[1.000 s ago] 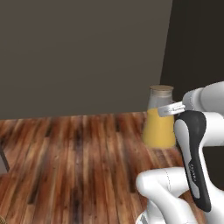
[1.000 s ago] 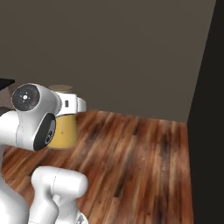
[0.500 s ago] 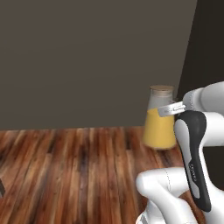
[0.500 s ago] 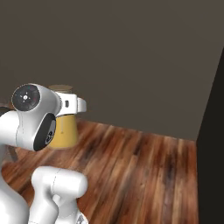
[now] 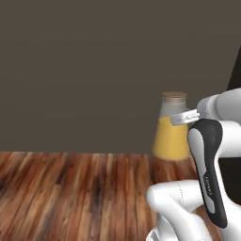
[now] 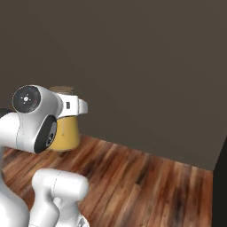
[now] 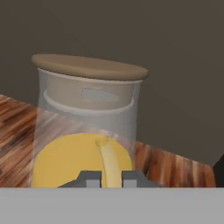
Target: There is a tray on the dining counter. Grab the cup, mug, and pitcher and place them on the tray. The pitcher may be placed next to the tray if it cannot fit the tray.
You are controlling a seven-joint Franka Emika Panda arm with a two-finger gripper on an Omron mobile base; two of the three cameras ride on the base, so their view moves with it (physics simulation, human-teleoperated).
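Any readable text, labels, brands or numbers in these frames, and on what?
None can be read.
The pitcher, its tan lid, the wood floor and the dark wall are plain.
A small dark mark on the arm's black link is too small to read.

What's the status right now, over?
Jaws shut on the pitcher handle, gripper carrying it. Pitcher upright above the wooden floor, lid on, yellow liquid inside. Dark wall beyond; nothing blocking, over.

Clear glass pitcher (image 5: 171, 132) glowing orange-yellow inside under a tan lid (image 7: 89, 66), above streaky red-brown plank floor (image 5: 70, 193), against a dull grey-brown wall (image 6: 146, 66).
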